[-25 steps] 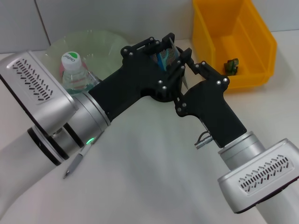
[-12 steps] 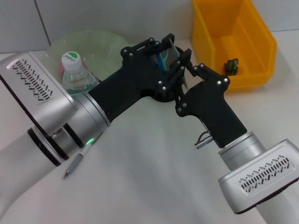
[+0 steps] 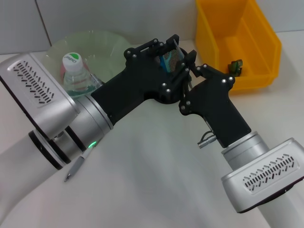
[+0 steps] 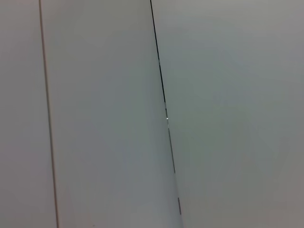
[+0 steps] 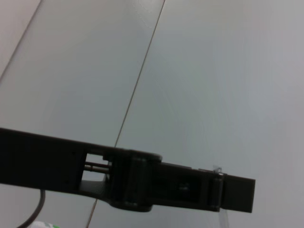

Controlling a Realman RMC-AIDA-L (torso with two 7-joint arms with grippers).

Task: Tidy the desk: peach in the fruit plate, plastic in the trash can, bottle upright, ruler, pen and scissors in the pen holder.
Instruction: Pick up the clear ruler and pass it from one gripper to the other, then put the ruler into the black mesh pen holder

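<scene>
Pen (image 3: 78,164) lies nearest, flat on the table (image 3: 152,180) by the left arm's silver cuff, not yet collected. Past it the two arms cross toward the middle of the desk, and both grippers meet well above the black mesh holder (image 3: 167,53). The left gripper (image 3: 180,54) is held in the air, well above the holder. The right gripper (image 3: 192,64) is just beside it, on the side toward the bin. The left gripper is part-open, though whether it is pinching something I cannot tell, and the right one is closing.

Over the last second the right gripper has been closing, and the thin pale strip still shows between the grippers. The right wrist view shows a clear strip (image 5: 222,219) hanging from the end of a black bar; this is probably the ruler. Something blue already stands inside the mesh.

To the left, the bottle (image 3: 73,71) stands upright, cap up, touching or just in front of the green plate (image 3: 102,40). A pink shape behind the bottle may be the peach. Farthest right, the yellow bin (image 3: 256,42) holds a small dark scrap (image 3: 236,66).

By my reading, the pen is the main item left.
</scene>
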